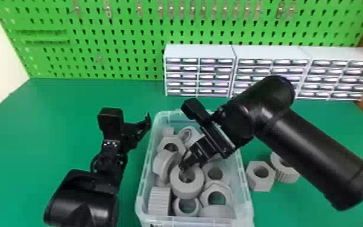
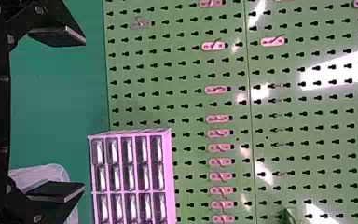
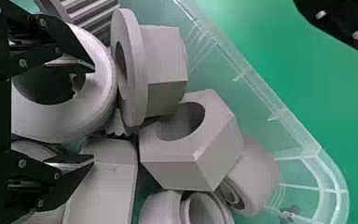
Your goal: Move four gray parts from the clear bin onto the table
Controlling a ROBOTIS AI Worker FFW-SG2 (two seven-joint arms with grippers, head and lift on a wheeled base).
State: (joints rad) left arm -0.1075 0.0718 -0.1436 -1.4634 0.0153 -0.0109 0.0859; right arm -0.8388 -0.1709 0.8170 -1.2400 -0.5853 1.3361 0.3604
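Note:
In the head view my right gripper (image 1: 184, 166) reaches down into the clear bin (image 1: 249, 199), over a thick gray ring (image 1: 180, 187). The right wrist view has this gripper (image 3: 93, 115) open, one finger above the hole of the ring (image 3: 103, 100) and the other over a neighbouring gray part (image 3: 103, 184). Close by lie a flanged part (image 3: 165, 65) and a hex nut (image 3: 214, 161). Left of the bin, my left gripper (image 1: 148, 122) is parked above the table; in the left wrist view this gripper (image 2: 84, 115) stands open and holds nothing.
Right of the bin, a gray hex nut (image 1: 266, 181) and a ribbed gray part (image 1: 288, 175) lie on the green table (image 1: 69, 120), near the right arm. White drawer cabinets (image 1: 200, 51) stand at the back before a green pegboard (image 1: 114, 36).

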